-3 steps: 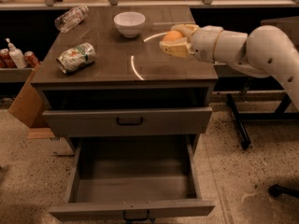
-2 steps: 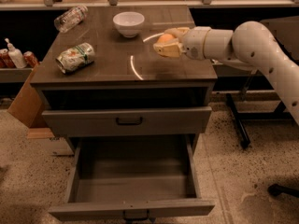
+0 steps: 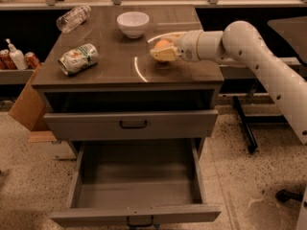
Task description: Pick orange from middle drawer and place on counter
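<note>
The orange [image 3: 162,44] sits between the pale fingers of my gripper [image 3: 165,51], which is opening. The gripper is low over the right middle of the brown-grey counter [image 3: 110,61], just right of the curved light reflection; I cannot tell whether the orange touches the top. My white arm [image 3: 249,47] reaches in from the right. The middle drawer [image 3: 139,195] is pulled open below, and its grey floor holds nothing.
A white bowl [image 3: 133,23] stands at the back of the counter, left of the gripper. A printed can [image 3: 78,58] and a clear bottle [image 3: 73,18] lie on the left side. A closed drawer front with a black handle [image 3: 133,124] is above the open drawer. A cardboard box [image 3: 26,104] stands at left.
My gripper has moved left and a little nearer over the counter with the orange still in it. The drawer and the other objects have not moved.
</note>
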You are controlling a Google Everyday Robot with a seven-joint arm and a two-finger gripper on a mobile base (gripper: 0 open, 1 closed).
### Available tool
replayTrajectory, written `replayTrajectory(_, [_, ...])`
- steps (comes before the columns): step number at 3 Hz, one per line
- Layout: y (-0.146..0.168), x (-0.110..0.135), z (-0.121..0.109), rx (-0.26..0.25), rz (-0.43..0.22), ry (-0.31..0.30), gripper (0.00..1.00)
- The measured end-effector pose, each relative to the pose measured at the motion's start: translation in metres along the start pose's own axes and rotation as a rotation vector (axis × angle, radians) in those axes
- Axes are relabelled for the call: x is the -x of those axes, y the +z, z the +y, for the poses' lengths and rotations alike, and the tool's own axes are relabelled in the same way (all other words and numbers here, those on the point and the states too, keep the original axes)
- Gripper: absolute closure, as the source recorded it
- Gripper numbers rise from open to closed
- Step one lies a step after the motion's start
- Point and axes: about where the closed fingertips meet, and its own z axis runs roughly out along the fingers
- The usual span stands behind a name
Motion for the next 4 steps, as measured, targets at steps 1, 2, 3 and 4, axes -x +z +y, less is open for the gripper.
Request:
replayTrajectory(1, [0.0121, -0.0089, -0.0026, 0.008, 0.033, 0.004, 0.58])
replayTrajectory(2, [0.0192, -0.0140, -0.0036, 0.020, 0.047, 0.009, 0.28])
replayTrajectory(3, [0.0206, -0.0142, -0.0029, 0.028, 0.044, 0.012, 0.04])
replayTrajectory(4, [0.0159, -0.0121, -0.0036, 0.031, 0.030, 0.015, 0.00])
